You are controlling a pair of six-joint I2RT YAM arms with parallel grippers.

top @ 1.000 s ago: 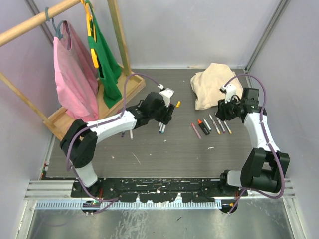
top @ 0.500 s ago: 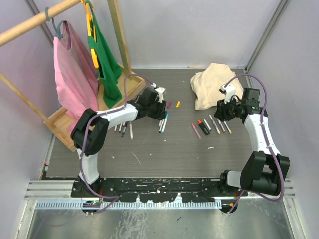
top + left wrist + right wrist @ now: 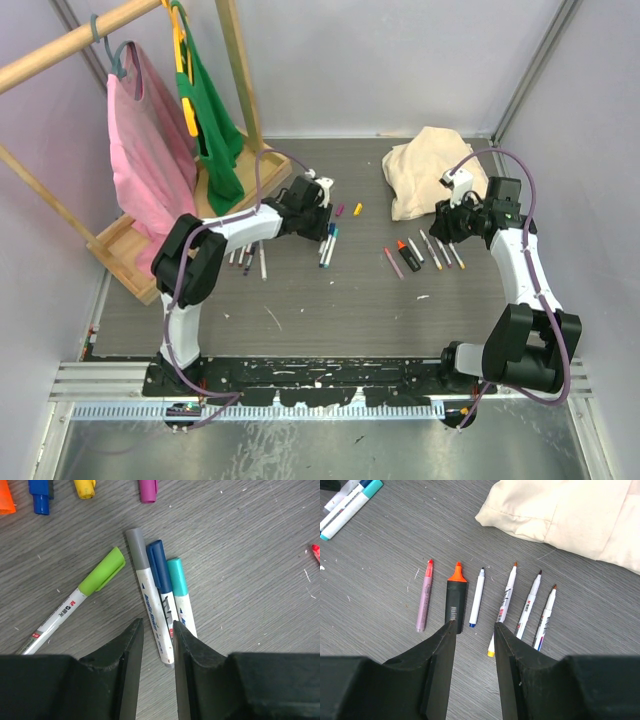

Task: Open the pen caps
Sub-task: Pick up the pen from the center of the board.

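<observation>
Your left gripper [image 3: 155,626] hangs slightly parted, empty; just beyond, mid-frame, grey, navy, teal and green pen caps [image 3: 159,562] sit on their markers [image 3: 149,597]. Your right gripper [image 3: 474,625], likewise parted and empty, faces uncapped pens [image 3: 477,600]; cloth [image 3: 570,510] beyond, upper right.

cream cloth [image 3: 425,170] lying bunched at far right of table [image 3: 330,300] | pink garment [image 3: 150,165] and green garment [image 3: 215,135] hanging from wooden rack [image 3: 60,52] at left

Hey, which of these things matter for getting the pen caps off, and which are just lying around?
Job: green cap, grey cap, dark blue cap, teal cap, all fitted.
Lying about: beige cloth, pink garment, green garment, wooden rack, row of uncapped pens.
</observation>
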